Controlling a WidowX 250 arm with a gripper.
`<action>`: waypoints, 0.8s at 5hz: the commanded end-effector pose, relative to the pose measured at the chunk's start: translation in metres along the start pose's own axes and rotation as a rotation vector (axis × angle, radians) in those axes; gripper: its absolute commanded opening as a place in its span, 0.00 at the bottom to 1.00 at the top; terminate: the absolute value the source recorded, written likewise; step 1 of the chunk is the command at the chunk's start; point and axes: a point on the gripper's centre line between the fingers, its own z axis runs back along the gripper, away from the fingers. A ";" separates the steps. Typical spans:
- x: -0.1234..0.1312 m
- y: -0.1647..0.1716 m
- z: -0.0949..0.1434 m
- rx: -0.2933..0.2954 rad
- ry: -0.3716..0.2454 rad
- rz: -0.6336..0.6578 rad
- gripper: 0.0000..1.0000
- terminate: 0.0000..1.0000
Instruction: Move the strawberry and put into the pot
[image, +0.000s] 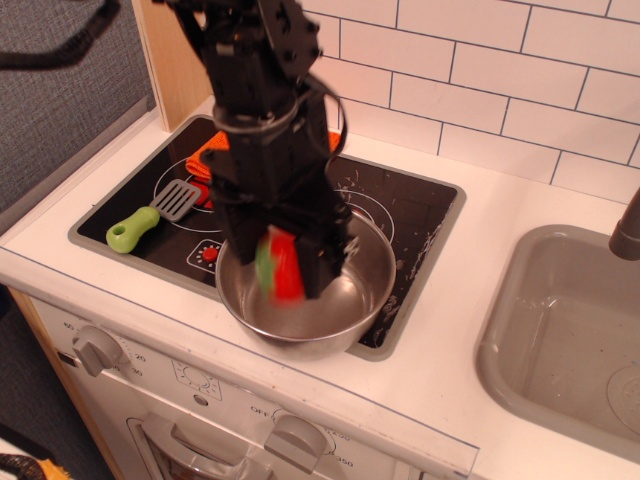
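Note:
The red strawberry (282, 267) with its green cap is held between my gripper's (284, 268) black fingers, blurred by motion. It hangs inside the mouth of the shiny steel pot (368, 290), well above the pot's bottom, toward its left side. My arm comes down from the upper left and hides the left and back part of the pot. The pot stands at the front right of the black stovetop (420, 215).
An orange cloth (205, 153) lies at the back of the stovetop, mostly hidden by my arm. A green-handled spatula (150, 216) lies at the left. A grey sink basin (565, 330) is at the right. Stove knobs (95, 349) line the front panel.

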 end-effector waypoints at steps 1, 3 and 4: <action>0.010 0.008 0.013 0.016 -0.020 0.011 1.00 0.00; 0.011 0.017 0.030 0.039 -0.007 0.088 1.00 0.00; 0.011 0.017 0.030 0.039 -0.007 0.088 1.00 0.00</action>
